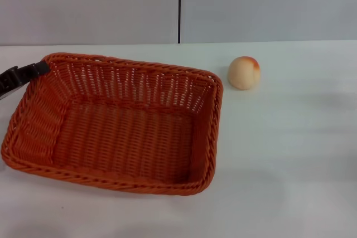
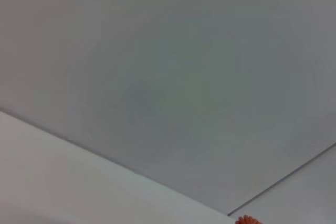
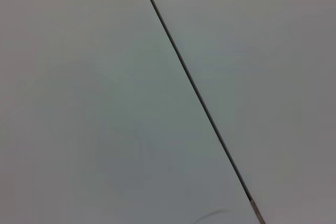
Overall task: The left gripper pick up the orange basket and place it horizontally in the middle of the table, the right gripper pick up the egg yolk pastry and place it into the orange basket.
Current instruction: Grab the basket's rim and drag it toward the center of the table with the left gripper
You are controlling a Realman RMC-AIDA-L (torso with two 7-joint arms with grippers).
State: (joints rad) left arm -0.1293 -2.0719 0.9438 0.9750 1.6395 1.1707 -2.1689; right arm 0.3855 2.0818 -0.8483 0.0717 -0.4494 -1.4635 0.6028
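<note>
The orange basket [image 1: 114,124] rests on the white table [image 1: 290,154], left of the middle, with its long side running roughly left to right and slightly turned. My left gripper [image 1: 34,71] comes in from the left edge of the head view and reaches the basket's far left corner rim. A sliver of the basket's rim [image 2: 247,220] also shows in the left wrist view. The egg yolk pastry [image 1: 244,72] sits on the table to the right of the basket's far right corner, apart from it. My right gripper is out of view.
A grey wall with a dark vertical seam [image 1: 179,6] stands behind the table. The right wrist view shows only this wall and its seam [image 3: 194,90]. Bare tabletop lies to the right of the basket and in front of it.
</note>
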